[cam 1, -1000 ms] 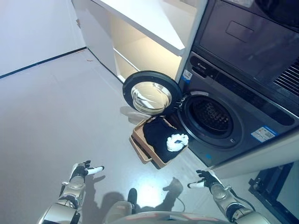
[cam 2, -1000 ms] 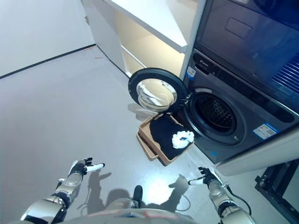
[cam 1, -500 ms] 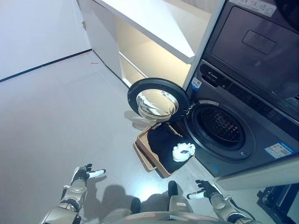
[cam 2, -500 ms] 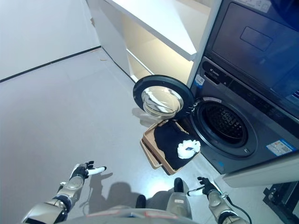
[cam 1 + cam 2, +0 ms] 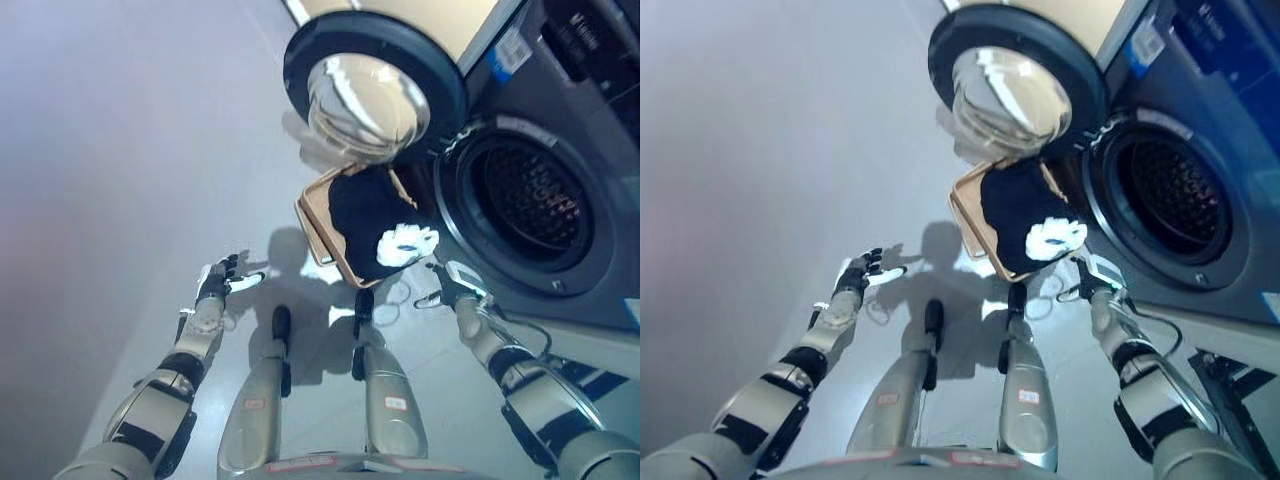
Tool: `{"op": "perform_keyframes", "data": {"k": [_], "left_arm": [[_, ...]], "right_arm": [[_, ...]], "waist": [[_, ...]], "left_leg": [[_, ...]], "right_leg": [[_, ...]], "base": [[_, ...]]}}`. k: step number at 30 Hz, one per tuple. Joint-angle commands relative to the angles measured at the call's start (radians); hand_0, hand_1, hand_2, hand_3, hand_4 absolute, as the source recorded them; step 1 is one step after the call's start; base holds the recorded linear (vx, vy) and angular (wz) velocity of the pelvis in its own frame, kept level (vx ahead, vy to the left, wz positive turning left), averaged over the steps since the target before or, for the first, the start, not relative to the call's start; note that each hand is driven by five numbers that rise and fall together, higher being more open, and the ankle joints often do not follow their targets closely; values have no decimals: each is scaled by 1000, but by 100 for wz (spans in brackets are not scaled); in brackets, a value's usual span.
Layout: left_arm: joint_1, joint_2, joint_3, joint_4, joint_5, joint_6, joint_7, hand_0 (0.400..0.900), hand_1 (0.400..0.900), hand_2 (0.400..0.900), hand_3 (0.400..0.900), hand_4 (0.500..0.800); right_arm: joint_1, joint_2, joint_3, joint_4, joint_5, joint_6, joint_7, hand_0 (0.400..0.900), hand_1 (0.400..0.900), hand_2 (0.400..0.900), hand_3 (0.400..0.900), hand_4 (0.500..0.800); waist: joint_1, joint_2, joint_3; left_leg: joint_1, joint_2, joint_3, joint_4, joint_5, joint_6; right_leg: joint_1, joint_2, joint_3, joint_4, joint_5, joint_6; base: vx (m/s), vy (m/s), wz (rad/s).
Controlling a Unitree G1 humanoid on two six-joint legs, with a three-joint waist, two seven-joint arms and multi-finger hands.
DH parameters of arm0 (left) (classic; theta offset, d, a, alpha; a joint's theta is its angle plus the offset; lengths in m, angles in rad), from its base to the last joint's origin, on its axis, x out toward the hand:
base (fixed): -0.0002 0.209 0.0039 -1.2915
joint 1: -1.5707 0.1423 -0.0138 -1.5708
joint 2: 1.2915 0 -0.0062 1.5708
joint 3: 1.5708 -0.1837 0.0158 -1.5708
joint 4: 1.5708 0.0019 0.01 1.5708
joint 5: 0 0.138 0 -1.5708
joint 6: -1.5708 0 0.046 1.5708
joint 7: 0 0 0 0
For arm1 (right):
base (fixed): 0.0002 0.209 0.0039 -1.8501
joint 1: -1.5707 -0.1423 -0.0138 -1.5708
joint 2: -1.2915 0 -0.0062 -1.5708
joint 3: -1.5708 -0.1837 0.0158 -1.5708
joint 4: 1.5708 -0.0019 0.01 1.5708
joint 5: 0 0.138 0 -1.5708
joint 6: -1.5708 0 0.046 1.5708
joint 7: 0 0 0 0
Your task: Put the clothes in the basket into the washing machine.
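Observation:
A tan basket [image 5: 318, 226] stands on the floor before the washing machine [image 5: 570, 210]. It holds a black garment [image 5: 365, 215] with a white cloth [image 5: 405, 243] on top. The round door [image 5: 372, 80] is swung open to the left, and the dark drum [image 5: 538, 196] is open. My left hand [image 5: 222, 278] is open over the floor, left of the basket. My right hand [image 5: 452, 282] is open, just right of the basket's near corner, touching nothing.
A lit cream shelf opening [image 5: 420, 10] shows at the top behind the door. Grey floor [image 5: 120, 150] spreads to the left.
The view has tilted down and closer to the basket and machine. Both arms now reach further forward, the right hand close to the basket.

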Motion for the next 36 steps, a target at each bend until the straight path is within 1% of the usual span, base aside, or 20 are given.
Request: {"op": "perform_keyframes", "data": {"k": [1, 5, 7, 10, 14, 15, 16, 19, 22, 24, 25, 27, 28, 32, 36], "left_arm": [[-25, 47, 34, 16, -48, -52, 40, 900, 900, 900, 900, 800], [-41, 34, 35, 5, -72, -53, 32, 900, 900, 900, 900, 800], [-41, 32, 33, -18, -80, -55, 35, 900, 900, 900, 900, 800], [-50, 28, 23, -63, -88, -60, 47, 900, 900, 900, 900, 800], [-52, 29, 7, -154, -108, -69, 63, 900, 900, 900, 900, 800], [-49, 29, 3, -185, -109, -72, 65, 900, 900, 900, 900, 800], [-45, 28, -1, -198, -110, -72, 66, 900, 900, 900, 900, 800], [-43, 28, -5, -223, -115, -72, 78, 900, 900, 900, 900, 800], [-42, 32, -14, -238, -114, -74, 88, 900, 900, 900, 900, 800], [-45, 35, -21, -247, -121, -78, 96, 900, 900, 900, 900, 800], [-45, 35, -21, -247, -121, -78, 96, 900, 900, 900, 900, 800], [-43, 41, -24, -273, -131, -81, 101, 900, 900, 900, 900, 800], [-43, 41, -28, -277, -134, -81, 104, 900, 900, 900, 900, 800], [-34, 45, -27, -310, -137, -78, 111, 900, 900, 900, 900, 800], [-20, 49, -30, -341, -145, -78, 113, 900, 900, 900, 900, 800]], "right_arm": [[-57, -71, 54, 51, -35, 32, -60, 900, 900, 900, 900, 800], [-131, -106, 82, 86, -76, 47, -78, 900, 900, 900, 900, 800], [-158, -123, 84, 92, -82, 56, -93, 900, 900, 900, 900, 800], [-191, -143, 64, 94, -62, 58, -128, 900, 900, 900, 900, 800], [-227, -170, 46, 117, -34, 68, -158, 900, 900, 900, 900, 800], [-232, -178, 44, 119, -33, 70, -163, 900, 900, 900, 900, 800], [-234, -182, 40, 122, -31, 72, -166, 900, 900, 900, 900, 800], [-258, -202, 32, 131, -28, 77, -195, 900, 900, 900, 900, 800], [-285, -217, 30, 138, -32, 87, -229, 900, 900, 900, 900, 800], [-304, -231, 39, 145, -47, 94, -255, 900, 900, 900, 900, 800], [-305, -231, 39, 145, -47, 94, -255, 900, 900, 900, 900, 800], [-324, -248, 45, 153, -55, 102, -264, 900, 900, 900, 900, 800], [-327, -252, 47, 162, -57, 106, -264, 900, 900, 900, 900, 800], [-351, -267, 44, 173, -47, 111, -267, 900, 900, 900, 900, 800], [-373, -286, 44, 185, -33, 113, -267, 900, 900, 900, 900, 800]], "waist": [[26, 22, -6], [42, 55, 17], [51, 72, 29], [60, 91, 52], [71, 114, 69], [73, 119, 75], [73, 123, 78], [76, 133, 79], [79, 140, 77], [82, 143, 81], [82, 143, 80], [86, 148, 77], [91, 152, 73], [96, 155, 71], [102, 161, 74]], "left_leg": [[-38, 15, -6, 14, -23, -52], [-87, 12, -7, 5, -3, -62], [-108, 9, -11, 6, 4, -66], [-142, 9, -14, 22, 3, -71], [-199, -3, -21, 66, -4, -68], [-216, -6, -22, 82, -8, -67], [-232, -9, -23, 99, -13, -66], [-275, -20, -24, 136, -25, -61], [-310, -22, -23, 168, -36, -59], [-353, -27, -26, 220, -51, -57], [-354, -27, -25, 221, -51, -57], [-404, -29, -32, 269, -66, -58], [-410, -24, -37, 297, -106, -61], [-459, -24, -36, 345, -121, -62], [-521, -24, -39, 425, -149, -61]], "right_leg": [[-49, -112, 30, 31, 81, 114], [-94, -124, 22, 43, 83, 115], [-118, -129, 22, 60, 76, 115], [-157, -131, 24, 99, 61, 113], [-206, -139, 27, 156, 38, 110], [-221, -141, 29, 173, 31, 108], [-235, -144, 31, 189, 26, 107], [-275, -147, 41, 226, 11, 104], [-309, -149, 48, 264, -10, 100], [-348, -146, 59, 321, -34, 93], [-349, -146, 59, 322, -34, 93], [-398, -150, 68, 382, -61, 86], [-406, -144, 74, 422, -106, 91], [-451, -143, 81, 479, -134, 84], [-518, -144, 98, 580, -179, 71]], "base": [[-65, -21, 13], [-59, -27, 16], [-40, -26, 15], [-38, -24, 12], [-25, -17, 16], [-24, -6, 16], [-23, 0, 14], [2, 15, 7], [6, 11, 4], [0, 2, 2], [-12, -4, 10], [30, -25, 10], [72, -44, 6], [13, -14, 3], [0, -8, 2]]}}
